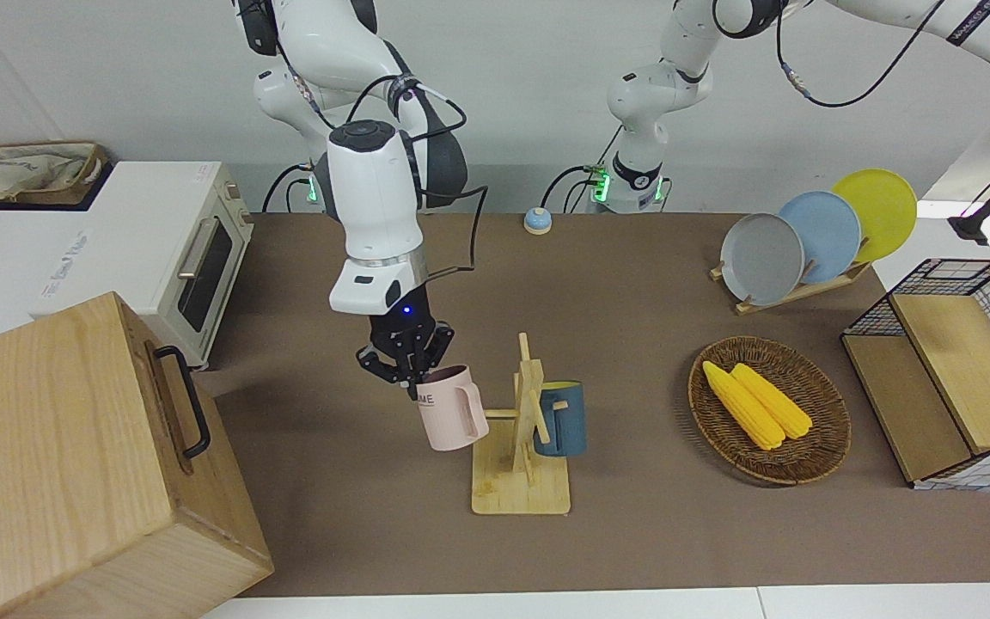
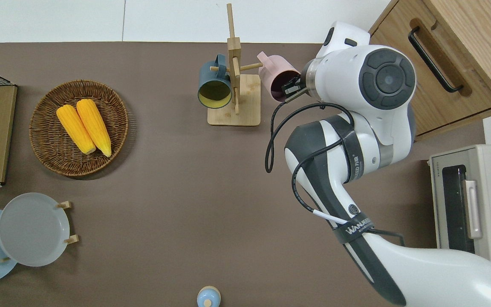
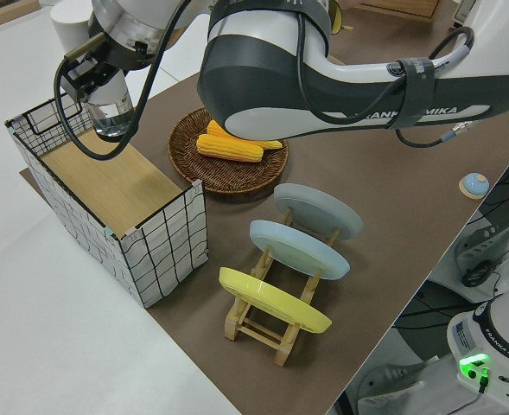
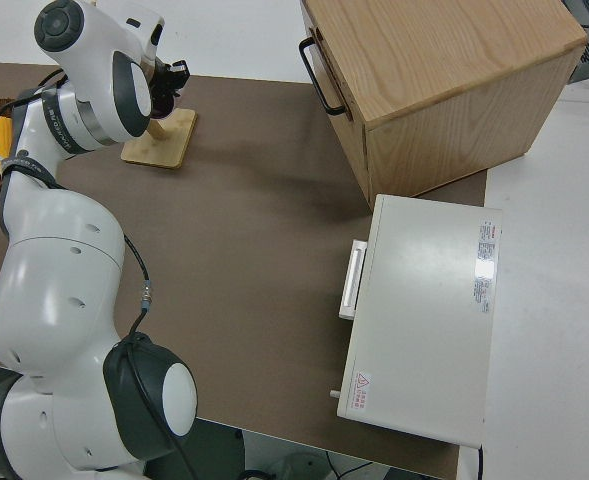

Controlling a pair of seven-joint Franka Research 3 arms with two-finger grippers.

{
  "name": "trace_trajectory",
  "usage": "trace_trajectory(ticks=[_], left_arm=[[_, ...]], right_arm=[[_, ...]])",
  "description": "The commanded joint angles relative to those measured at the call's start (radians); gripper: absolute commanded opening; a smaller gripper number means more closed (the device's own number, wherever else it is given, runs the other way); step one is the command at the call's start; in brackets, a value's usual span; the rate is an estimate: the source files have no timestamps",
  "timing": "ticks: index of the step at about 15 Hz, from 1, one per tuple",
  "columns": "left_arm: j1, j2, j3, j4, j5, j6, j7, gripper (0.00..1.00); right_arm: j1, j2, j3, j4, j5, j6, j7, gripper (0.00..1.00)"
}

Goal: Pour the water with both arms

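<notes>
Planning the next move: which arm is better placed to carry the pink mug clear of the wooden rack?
Right. The right gripper grips the pink mug at its rim beside the wooden rack; the left gripper holds a clear glass over the wire crate.

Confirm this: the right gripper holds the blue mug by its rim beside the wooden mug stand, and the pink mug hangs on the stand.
The colours are swapped. The front view shows the right gripper holding the pink mug by its rim beside the wooden mug stand, while the blue mug hangs on the stand.
</notes>
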Motion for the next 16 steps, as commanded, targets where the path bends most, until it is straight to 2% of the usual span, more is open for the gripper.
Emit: trace_trajectory(ticks=[1,6,9,16], left_arm=[[-0.013,-0.035,-0.003,0.015,0.050,-0.020,-0.078,0.00],[-0.032,-0.052,-0.003,0.004,0.080,-0.023,-0.107,0.00],[-0.051,-0.070,-0.004,-0.005,0.120,-0.043,-0.142,0.00],[-0.174,-0.194,-0.004,-0.183,0.269,-0.029,-0.311,0.00]], right_arm=[[-0.035,-0.029,0.014,-0.016,-0.009,-0.032,-0.041,0.000],[-0.079,-0.045,0.014,-0.016,-0.004,-0.074,-0.099,0.000],[-0.081,-0.058,0.012,-0.016,-0.012,-0.097,-0.104,0.000],[-0.096,-0.058,0.009,-0.016,-0.039,-0.115,-0.107,0.000]])
